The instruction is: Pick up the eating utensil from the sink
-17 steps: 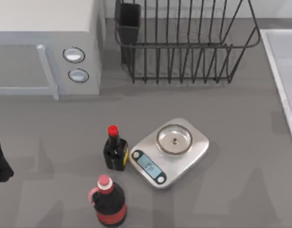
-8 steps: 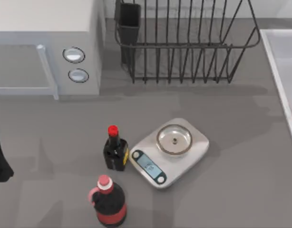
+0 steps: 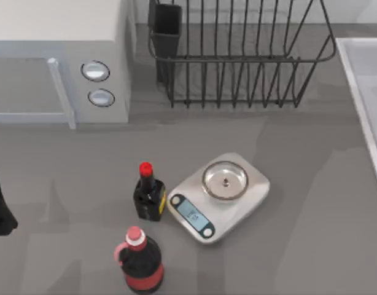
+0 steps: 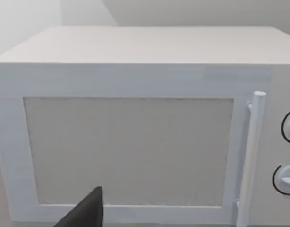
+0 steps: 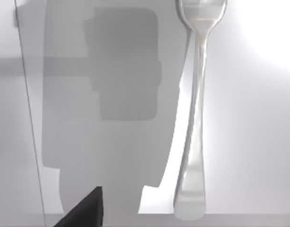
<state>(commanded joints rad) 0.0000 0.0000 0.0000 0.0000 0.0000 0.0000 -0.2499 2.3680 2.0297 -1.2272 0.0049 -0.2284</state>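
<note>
The eating utensil [image 5: 194,118], slim and shiny silver, lies flat on the pale floor of the sink [image 5: 258,142] in the right wrist view. A dark part of my right gripper [image 5: 81,210] shows at the frame's edge, apart from the utensil and above the basin floor. The arm's shadow falls on the basin beside the utensil. In the top view the sink [image 3: 368,67] is cut off at the table's right edge. My left arm [image 3: 0,206] stays parked at the table's left edge, and its gripper [image 4: 83,213] faces the microwave door.
A white microwave [image 3: 53,55] stands at the back left and a black wire dish rack [image 3: 237,58] at the back middle. A silver scale [image 3: 219,196], a small dark bottle [image 3: 148,193] and a larger red-capped bottle [image 3: 140,264] stand at the front middle.
A broad shadow on the right half of the table has shifted away from the dish rack. The objects on the table and the left arm have not moved.
</note>
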